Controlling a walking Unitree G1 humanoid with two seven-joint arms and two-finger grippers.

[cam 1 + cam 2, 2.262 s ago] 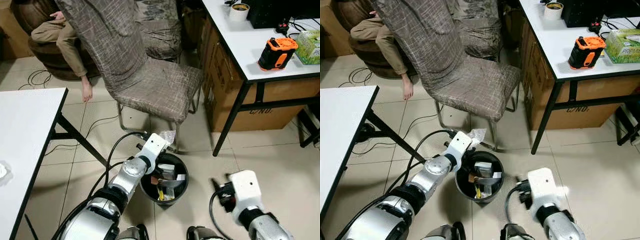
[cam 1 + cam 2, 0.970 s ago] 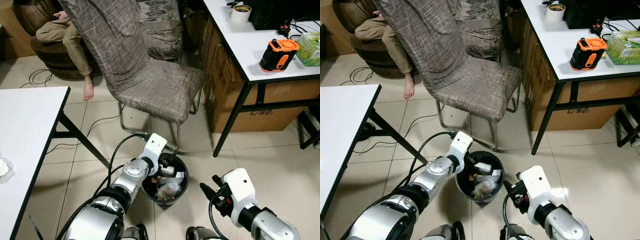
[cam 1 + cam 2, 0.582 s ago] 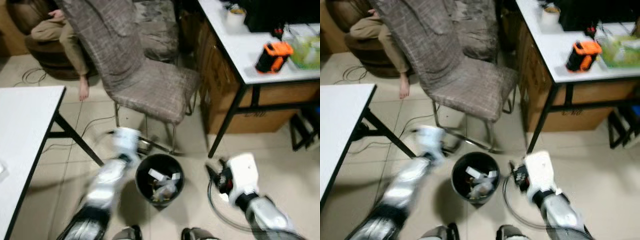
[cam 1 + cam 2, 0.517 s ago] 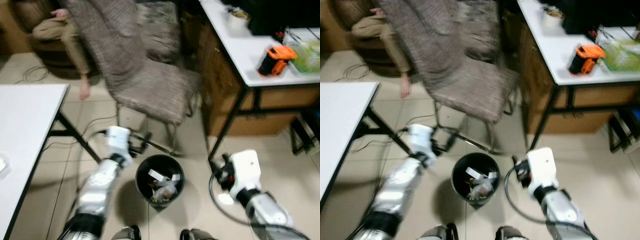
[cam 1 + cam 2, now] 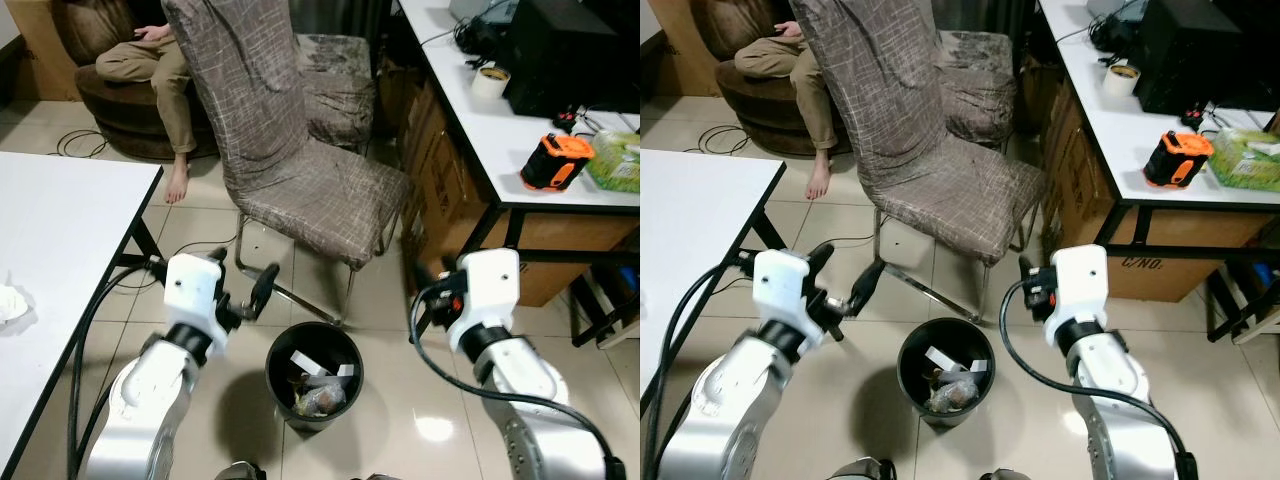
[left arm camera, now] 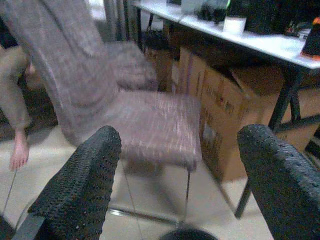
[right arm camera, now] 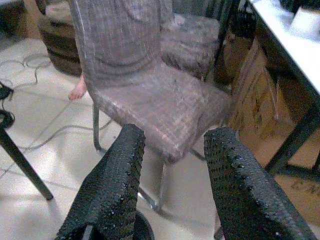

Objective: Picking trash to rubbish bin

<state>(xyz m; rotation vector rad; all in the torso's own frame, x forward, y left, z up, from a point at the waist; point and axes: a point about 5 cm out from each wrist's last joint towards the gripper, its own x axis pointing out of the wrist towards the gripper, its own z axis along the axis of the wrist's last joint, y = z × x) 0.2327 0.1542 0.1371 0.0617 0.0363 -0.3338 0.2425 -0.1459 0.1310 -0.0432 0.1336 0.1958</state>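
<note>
My arms raised over the rubbish bin, both grippers empty

The round black rubbish bin (image 5: 313,375) stands upright on the tiled floor, mouth up, just in front of the grey fabric chair (image 5: 300,170); crumpled trash (image 5: 318,390) and paper scraps lie inside it. My left gripper (image 5: 255,292) is held up to the left of the bin, fingers spread wide and pointing toward the chair legs. My right gripper (image 7: 172,185) is lifted to the right of the bin, fingers moderately apart, aimed at the chair seat. A white surface (image 5: 560,130) with an orange tool (image 5: 556,162) stands right of the chair.
</note>
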